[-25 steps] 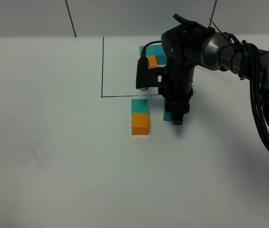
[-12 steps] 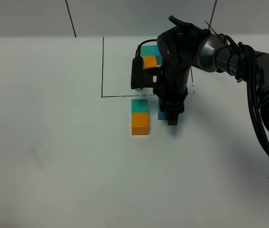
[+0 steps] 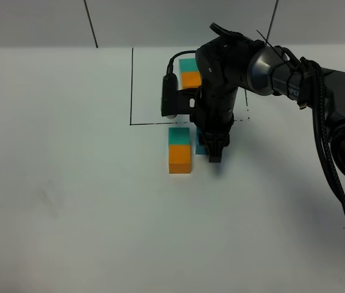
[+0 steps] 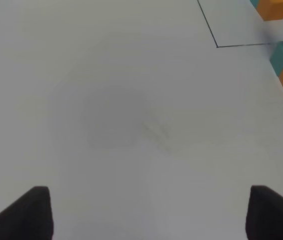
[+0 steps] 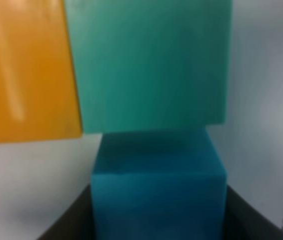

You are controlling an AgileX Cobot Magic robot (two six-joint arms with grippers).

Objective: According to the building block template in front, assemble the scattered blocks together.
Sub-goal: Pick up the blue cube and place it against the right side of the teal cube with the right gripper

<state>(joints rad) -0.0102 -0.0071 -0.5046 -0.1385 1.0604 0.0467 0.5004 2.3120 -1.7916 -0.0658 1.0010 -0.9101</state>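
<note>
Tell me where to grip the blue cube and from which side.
Grip the blue cube by its two opposite side faces, coming from above. It sits flat on the table, and the face toward the teal cube must stay bare to meet it. The right end effector holds it this way.

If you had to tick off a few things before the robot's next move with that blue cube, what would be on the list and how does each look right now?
1. Right gripper shut on the blue cube: ok, the cube sits between its dark fingers.
2. Blue cube against the teal cube: cannot tell; the wrist view shows them very close, but contact is unclear.
3. Teal cube and orange cube joined: ok, side by side with no gap showing.
4. Template visible for comparison: not ok, the arm hides part of it.
5. Left gripper out of the way: ok, open over bare table.
</note>
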